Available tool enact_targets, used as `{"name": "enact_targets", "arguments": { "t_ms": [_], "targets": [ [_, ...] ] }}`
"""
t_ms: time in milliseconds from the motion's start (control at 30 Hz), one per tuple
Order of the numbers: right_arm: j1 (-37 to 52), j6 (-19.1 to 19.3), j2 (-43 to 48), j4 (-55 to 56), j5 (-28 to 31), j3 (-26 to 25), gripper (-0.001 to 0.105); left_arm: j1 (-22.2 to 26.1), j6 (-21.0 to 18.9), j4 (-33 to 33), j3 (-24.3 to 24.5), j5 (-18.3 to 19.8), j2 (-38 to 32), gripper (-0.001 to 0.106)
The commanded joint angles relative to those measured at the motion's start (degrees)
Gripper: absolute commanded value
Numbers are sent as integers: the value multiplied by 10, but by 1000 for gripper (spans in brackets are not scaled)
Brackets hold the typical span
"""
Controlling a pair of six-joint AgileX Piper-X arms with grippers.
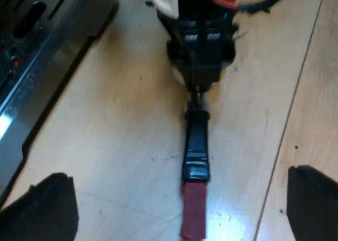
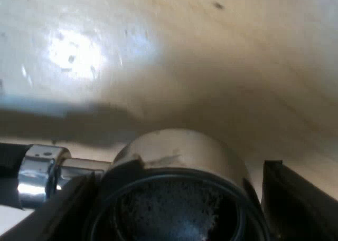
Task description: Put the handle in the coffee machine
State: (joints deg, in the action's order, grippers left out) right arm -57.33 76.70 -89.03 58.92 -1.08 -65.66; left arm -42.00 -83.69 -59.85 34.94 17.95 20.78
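Beneath every item, a pale wood-grain tabletop is recorded, crossed by a board seam and carrying a bright patch of reflected light; nothing of the room beyond it can be made out. Next in size, an espresso machine in dark and silver is entered by its slotted tray edge and a small red lamp; it stands near the holder but apart from it. The left gripper is listed with fingers spread wide and nothing held, hung above the handle with one finger well clear to each side, a placing judged to suit standing by or steadying rather than carrying. The right gripper is listed with fingers set against opposite sides of the holder's metal basket; the grip is judged closed on it, though a thin pale sliver at one finger leaves that contact less certain. The holder is entered basket-up, with a chrome neck leading to the dark handle, which runs out from under the right gripper and finishes in a red end. Whether it rests on the tabletop or is raised just clear cannot be told; it is not yet locked into the machine. Dark grounds are noted inside the basket, and a level hold by the basket is judged to guard against spilling.
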Motion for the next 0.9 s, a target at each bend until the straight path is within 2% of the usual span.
{"name": "enact_targets", "arguments": {
  "t_ms": [33, 267, 500, 567, 900],
  "targets": [
    [0, 2, 29, 29, -5, -4, 0, -13, 16, 28, -19, 14, 1, 81],
    [0, -11, 79, 53, -5, -4, 0, -52, 17, 53, -51, 20, 3, 81],
    [0, -19, 104, 72, -7, -4, 0, -55, 17, 76, -64, 20, 26, 81],
    [0, -19, 111, 92, -9, -15, 0, -55, 17, 111, -72, 32, 62, 81],
    [0, -19, 111, 103, -9, -66, 0, -55, 17, 126, -72, 38, 115, 81]
  ]
}}
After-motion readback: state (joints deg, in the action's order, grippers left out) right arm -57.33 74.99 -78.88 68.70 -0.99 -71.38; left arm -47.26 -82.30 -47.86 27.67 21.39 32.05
